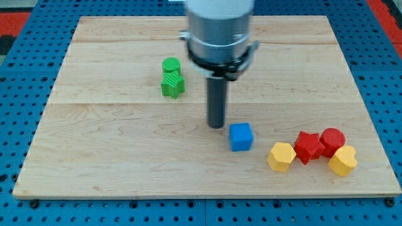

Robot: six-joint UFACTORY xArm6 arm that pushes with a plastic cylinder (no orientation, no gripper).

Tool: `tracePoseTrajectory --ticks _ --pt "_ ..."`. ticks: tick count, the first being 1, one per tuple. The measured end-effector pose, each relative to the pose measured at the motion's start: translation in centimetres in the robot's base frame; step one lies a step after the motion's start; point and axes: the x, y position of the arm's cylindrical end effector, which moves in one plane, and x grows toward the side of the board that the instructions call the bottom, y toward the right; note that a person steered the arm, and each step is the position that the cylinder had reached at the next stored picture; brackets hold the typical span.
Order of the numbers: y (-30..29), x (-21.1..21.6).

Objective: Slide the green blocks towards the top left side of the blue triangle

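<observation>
Two green blocks stand together left of centre on the wooden board (113,150): a green cylinder (171,64) and, touching it just below, a green star-like block (173,85). A blue block (240,137) that looks like a cube sits right of centre, lower on the board; no blue triangle shape can be made out. My tip (216,126) is down on the board just to the upper left of the blue block, close to it, and to the lower right of the green blocks, well apart from them.
At the view's lower right is a cluster: a yellow hexagon-like block (281,156), a red star-like block (308,147), a red cylinder (333,140) and a yellow block (343,161). The arm's grey body (218,28) hangs over the board's top middle.
</observation>
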Motion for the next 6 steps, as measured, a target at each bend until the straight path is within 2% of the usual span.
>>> tracePoseTrajectory --ticks 1,2,4,5,6 --pt "-7.3 -2.7" --pt "-8.0 -10.2" --pt "-9.7 -19.7" --pt "-3.5 -20.4" --pt "5.9 -15.2"
